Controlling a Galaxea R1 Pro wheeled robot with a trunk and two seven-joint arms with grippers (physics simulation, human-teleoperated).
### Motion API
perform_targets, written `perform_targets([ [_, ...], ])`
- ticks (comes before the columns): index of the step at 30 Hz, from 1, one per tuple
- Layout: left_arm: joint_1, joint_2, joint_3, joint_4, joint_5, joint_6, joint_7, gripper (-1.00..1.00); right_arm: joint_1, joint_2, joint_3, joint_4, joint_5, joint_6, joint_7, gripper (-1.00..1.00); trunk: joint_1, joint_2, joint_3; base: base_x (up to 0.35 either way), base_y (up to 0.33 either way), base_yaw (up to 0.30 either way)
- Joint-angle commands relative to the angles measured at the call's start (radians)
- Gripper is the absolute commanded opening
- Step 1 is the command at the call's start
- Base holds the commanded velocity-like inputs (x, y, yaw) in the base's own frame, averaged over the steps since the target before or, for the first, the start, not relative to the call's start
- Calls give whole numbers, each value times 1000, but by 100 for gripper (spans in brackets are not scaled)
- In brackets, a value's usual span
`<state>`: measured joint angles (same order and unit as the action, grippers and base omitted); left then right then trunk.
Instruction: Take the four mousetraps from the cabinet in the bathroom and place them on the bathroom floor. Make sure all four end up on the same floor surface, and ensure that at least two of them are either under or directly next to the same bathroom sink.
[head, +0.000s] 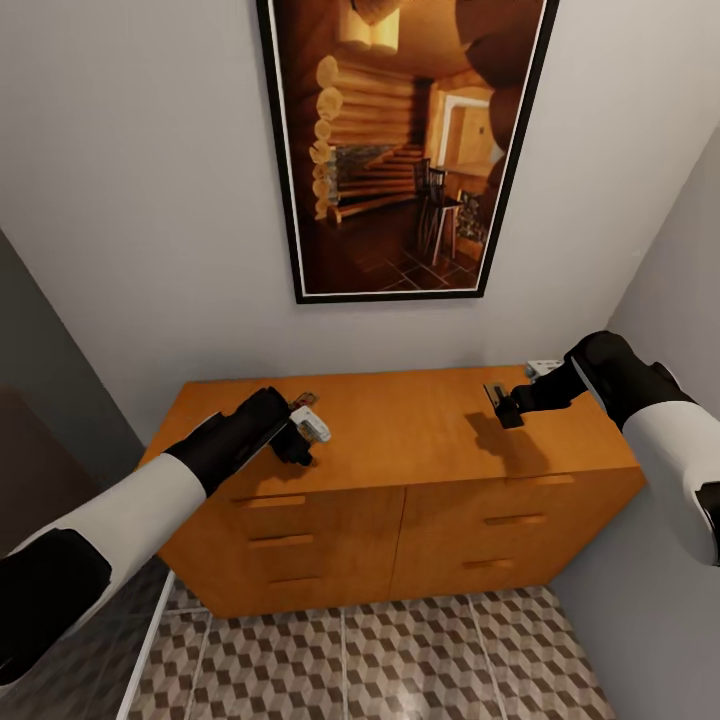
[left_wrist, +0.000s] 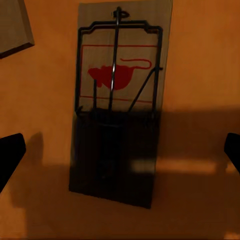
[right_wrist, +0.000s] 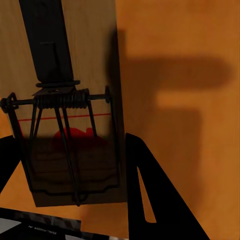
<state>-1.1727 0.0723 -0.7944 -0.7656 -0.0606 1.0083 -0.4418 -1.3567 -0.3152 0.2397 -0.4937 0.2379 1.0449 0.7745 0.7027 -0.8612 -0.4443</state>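
From the head camera I see the low orange-brown wooden cabinet (head: 420, 430) against the grey wall, under a black-framed picture of a log interior (head: 405, 140), with the cube-patterned tile floor (head: 400, 660) in front of it. My left gripper (head: 297, 440) hangs over the cabinet top near its left front edge; the right gripper (head: 503, 404) is over the right part of the top, toward the back edge.

The head view barely resolves the traps: a small brown piece (head: 311, 423) just behind the left gripper and another (head: 543, 368) at the right gripper's fingertips. The wrist cameras give the detail. The left wrist view shows a flat wooden mousetrap with a dark wire frame and a red mouse print (left_wrist: 120, 100) lying flat on the top, midway between my two dark fingertips (left_wrist: 10, 155), which are spread wide and clear of it. A second trap's corner (left_wrist: 15, 25) sits nearby.

The right wrist view shows another wooden mousetrap with a coil spring (right_wrist: 65, 110) pressed between the dark fingers (right_wrist: 150, 195), the jaws closed narrow on it, above the cabinet top.
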Motion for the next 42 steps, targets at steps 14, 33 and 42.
perform_targets([
  [14, -1, 126, 0, 69, 74, -145, -82, 100, -1, -1, 4, 1, 8, 2, 8, -100, 0, -1, -1, 0, 0, 0],
  [33, -1, 152, 17, 74, 166, -258, -108, 100, -1, -2, 4, 3, 7, 2, 8, -100, 0, -1, -1, 0, 0, 0],
  [42, -1, 125, 14, 82, 164, -260, -106, 100, -1, -2, 4, 3, 7, 2, 8, -100, 0, -1, -1, 0, 0, 0],
])
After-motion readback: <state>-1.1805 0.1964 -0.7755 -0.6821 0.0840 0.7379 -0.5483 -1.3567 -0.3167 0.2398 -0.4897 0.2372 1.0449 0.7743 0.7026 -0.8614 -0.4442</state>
